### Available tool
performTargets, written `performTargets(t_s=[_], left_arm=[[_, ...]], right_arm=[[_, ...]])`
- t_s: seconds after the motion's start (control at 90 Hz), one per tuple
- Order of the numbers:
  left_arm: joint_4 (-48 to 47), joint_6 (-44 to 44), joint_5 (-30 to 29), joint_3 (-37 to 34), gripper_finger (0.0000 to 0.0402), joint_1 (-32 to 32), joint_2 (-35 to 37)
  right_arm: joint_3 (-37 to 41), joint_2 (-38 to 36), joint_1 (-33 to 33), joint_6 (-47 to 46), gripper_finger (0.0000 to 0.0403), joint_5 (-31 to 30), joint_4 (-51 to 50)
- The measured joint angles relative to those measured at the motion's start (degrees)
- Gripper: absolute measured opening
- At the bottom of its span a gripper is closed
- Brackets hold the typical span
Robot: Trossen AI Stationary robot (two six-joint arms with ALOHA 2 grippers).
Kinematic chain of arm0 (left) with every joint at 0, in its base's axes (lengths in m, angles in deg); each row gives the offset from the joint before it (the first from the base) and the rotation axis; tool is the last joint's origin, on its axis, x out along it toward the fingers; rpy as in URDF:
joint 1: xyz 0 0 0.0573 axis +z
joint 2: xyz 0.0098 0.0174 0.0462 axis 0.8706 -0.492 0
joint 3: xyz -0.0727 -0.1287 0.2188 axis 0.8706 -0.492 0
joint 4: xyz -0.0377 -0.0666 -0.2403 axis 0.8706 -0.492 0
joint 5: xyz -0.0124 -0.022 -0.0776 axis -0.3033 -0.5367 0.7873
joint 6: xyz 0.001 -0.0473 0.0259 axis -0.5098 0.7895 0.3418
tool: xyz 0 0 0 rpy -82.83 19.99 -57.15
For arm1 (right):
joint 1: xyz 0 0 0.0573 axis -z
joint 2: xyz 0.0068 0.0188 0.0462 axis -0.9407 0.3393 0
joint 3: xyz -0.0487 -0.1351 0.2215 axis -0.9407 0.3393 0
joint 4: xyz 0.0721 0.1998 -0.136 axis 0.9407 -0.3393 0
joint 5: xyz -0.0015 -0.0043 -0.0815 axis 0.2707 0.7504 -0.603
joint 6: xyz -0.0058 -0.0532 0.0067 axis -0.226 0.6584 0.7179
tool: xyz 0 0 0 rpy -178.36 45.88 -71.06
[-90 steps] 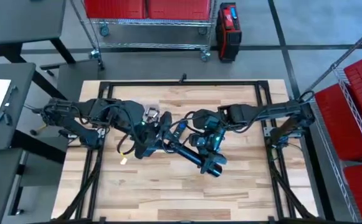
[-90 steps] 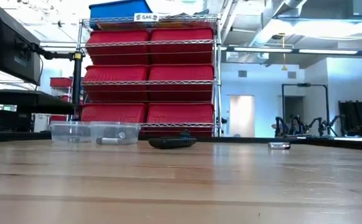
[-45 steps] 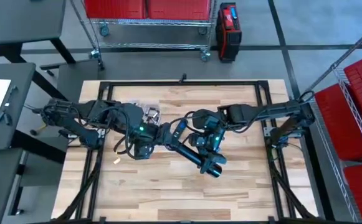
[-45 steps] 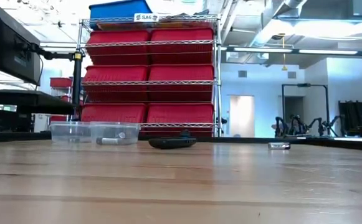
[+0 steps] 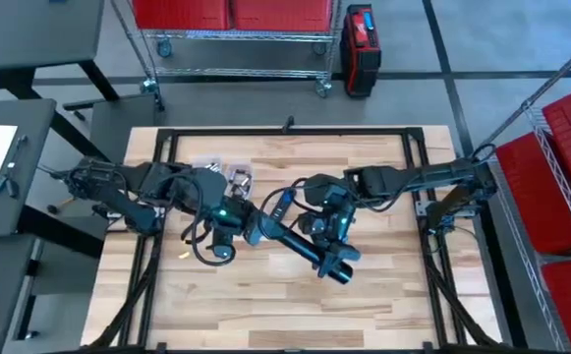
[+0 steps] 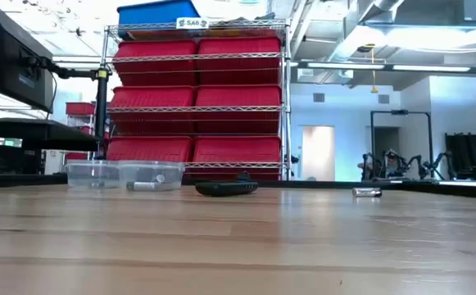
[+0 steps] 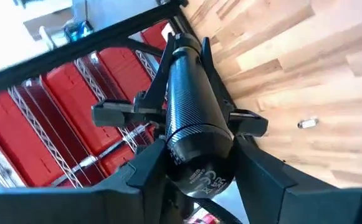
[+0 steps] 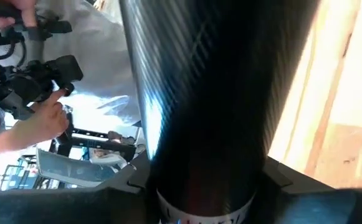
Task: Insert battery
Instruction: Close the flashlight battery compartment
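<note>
— Where is the flashlight [image 5: 300, 246] found?

— It is held above the middle of the wooden table [image 5: 364, 305], slanted, gripped at both ends.

— The grippers?

— The left gripper [image 5: 249, 228] is clenched on the flashlight's rear end; the right gripper [image 5: 326, 236] is clamped around the barrel near the head. A small battery [image 5: 186, 254] is seen lying apart on the table.

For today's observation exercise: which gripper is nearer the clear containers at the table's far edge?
Left. The left gripper sits just below the clear containers; the right gripper is farther right, on the flashlight.
</note>
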Motion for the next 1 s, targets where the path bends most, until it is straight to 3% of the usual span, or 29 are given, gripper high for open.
performTargets(t_s=[0.133,0.244,0.467,0.811,1.0], left_arm=[[1.34,13.63,-6.18,-0.04,0.0172,-0.29,0.74],[0.76,23.56,-9.54,-0.15,0.0183,-0.07,1.65],[1.42,34.0,-16.6,-0.34,0.019,-0.2,3.76],[1.71,63.19,-18.88,-0.46,0.019,-0.2,8.09],[1.06,63.99,-19.84,-0.32,0.0189,-0.07,8.24]], right_arm=[[0.0,0.18,0.33,-1.4,0.0136,-1.49,10.63],[-0.04,0.18,0.72,-1.46,0.0136,-2.01,10.09],[-0.11,0.18,1.04,1.49,0.0136,-2.45,9.26],[-0.7,-0.3,3.12,7.79,0.0135,-3.84,11.19],[-0.65,-0.21,3.73,9.34,0.0134,-3.66,11.83]])
